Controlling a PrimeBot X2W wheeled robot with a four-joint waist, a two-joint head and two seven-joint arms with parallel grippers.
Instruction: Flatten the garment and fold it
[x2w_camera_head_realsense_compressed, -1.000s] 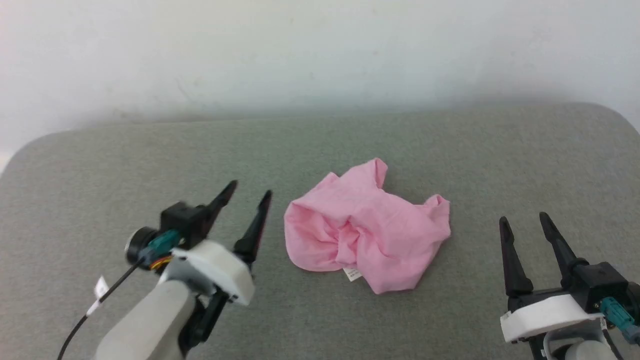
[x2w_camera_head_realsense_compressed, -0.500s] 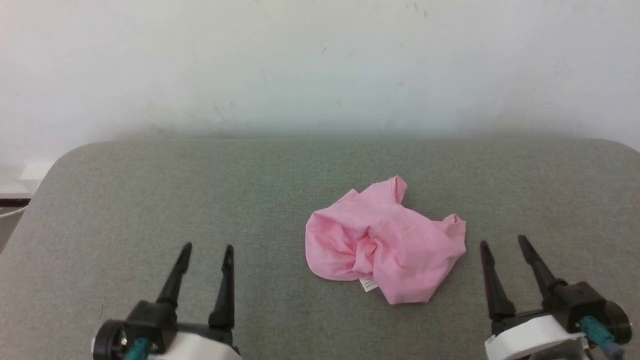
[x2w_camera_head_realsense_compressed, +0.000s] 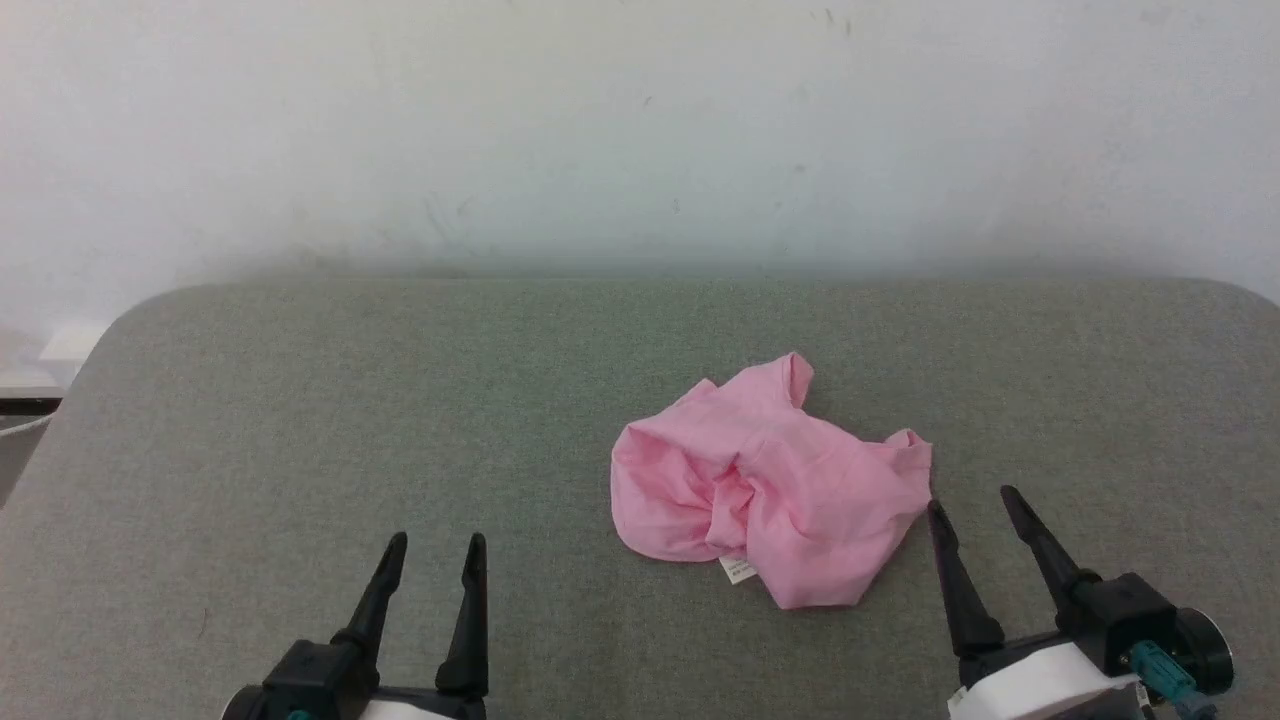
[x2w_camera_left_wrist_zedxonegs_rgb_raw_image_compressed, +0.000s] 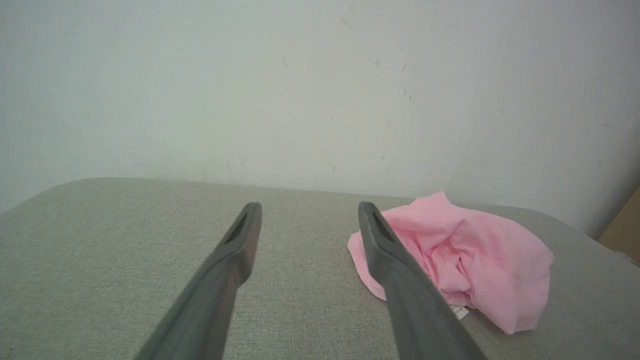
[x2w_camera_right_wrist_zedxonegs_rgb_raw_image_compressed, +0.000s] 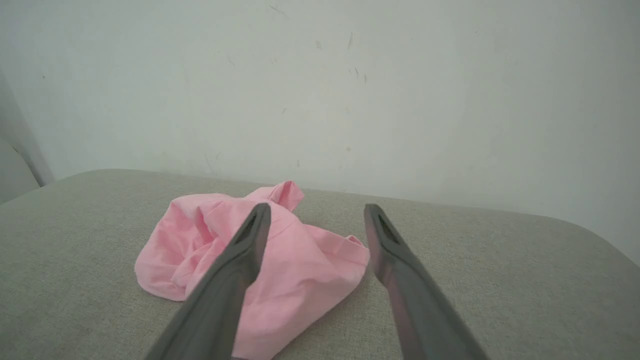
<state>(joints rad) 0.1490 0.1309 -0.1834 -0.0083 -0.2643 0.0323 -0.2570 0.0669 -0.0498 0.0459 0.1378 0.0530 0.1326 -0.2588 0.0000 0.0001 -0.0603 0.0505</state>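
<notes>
Garment (x2w_camera_head_realsense_compressed: 770, 490) lies crumpled (white label (x2w_camera_head_realsense_compressed: 738, 570) showing), thin pink fabric.

Grey-green fabric worktop (x2w_camera_head_realsense_compressed: 300, 400) w/ rounded corners met scuffed white wall (x2w_camera_head_realsense_compressed: 640, 130) at 12 o'clock; tan object (x2w_camera_left_wrist_zedxonegs_rgb_raw_image_compressed: 627, 227), unclear, at 3 o'clock.

Place: an indoor work station set along a wall; whether it is a lab, a workshop or a room in a home cannot be told.
Wall: a plain white wall (x2w_camera_head_realsense_compressed: 640, 130) across the far side, bare paint with small dark scuff marks (x2w_camera_left_wrist_zedxonegs_rgb_raw_image_compressed: 402, 92).
Surface: a grey-green cloth-covered pad (x2w_camera_head_realsense_compressed: 300, 400) with rounded far corners, spreading wide from left to right below the wall.
On it: the garment (x2w_camera_head_realsense_compressed: 770, 480), crumpled, right of centre.
Far right: a brown, cardboard-like edge (x2w_camera_left_wrist_zedxonegs_rgb_raw_image_compressed: 622, 230) beside the pad.
Far left: a pale patch and dark strip (x2w_camera_head_realsense_compressed: 40, 395) past the pad's corner, too small to identify.
</notes>
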